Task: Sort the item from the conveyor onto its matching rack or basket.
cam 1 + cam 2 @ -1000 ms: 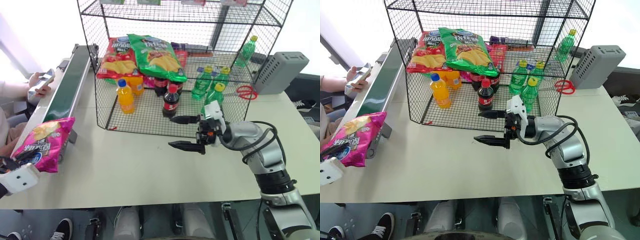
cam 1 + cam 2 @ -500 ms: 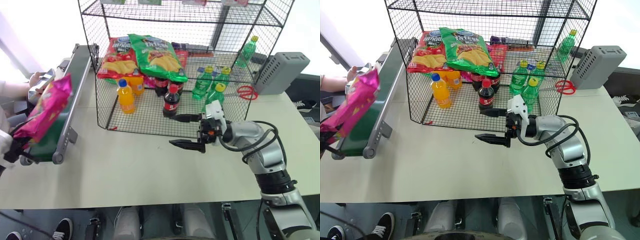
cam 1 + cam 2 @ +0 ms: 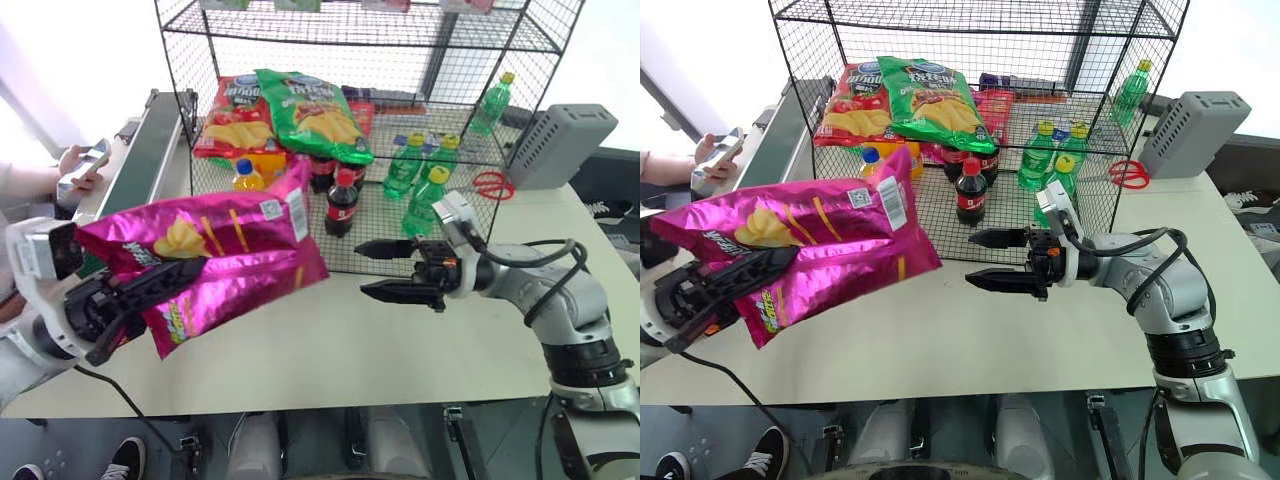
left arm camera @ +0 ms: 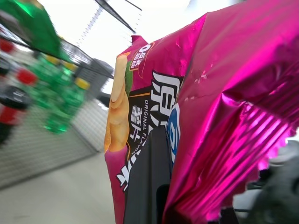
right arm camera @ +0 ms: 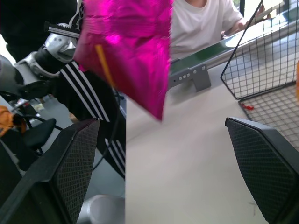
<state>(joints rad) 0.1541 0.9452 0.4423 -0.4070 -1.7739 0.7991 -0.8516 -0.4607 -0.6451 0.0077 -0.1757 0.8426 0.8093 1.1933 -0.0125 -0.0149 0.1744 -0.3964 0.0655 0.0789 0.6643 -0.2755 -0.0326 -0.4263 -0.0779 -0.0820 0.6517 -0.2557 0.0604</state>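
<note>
One large glossy magenta-pink chip bag (image 3: 215, 255) is what I am carrying, and it hangs in the air over the pale tabletop (image 3: 330, 350), in front of the big black wire-grid shelving rack (image 3: 350, 130) and off the long dark-green conveyor belt (image 3: 135, 170) that runs along the table's left edge. My left gripper (image 3: 140, 300) is clamped on the bag's lower left end, a black finger pressed along the foil, so the rest of the bag cantilevers out to the right, corner up. My right gripper (image 3: 385, 268) hovers with its jaws spread wide and nothing between them, just to the right of the bag's free end, pointing toward it. I judge this to be either a handover or a two-handed carry, and the weak point is that one-end pinch: slick foil on an air-filled bag can slip or swing. I want the right jaws to take the free edge squarely on the flat seam before the left lets go, not on the puffed middle. Inside the rack a red chip bag (image 3: 235, 115) and a green chip bag (image 3: 315, 110) lie on the middle tier, so that looks like the matching spot; the cola bottle (image 3: 341, 200) and orange drink bottle (image 3: 247, 175) below should be cleared on the way in. A person's hand (image 3: 75, 165) holds a phone beyond the belt, well apart from my path.
</note>
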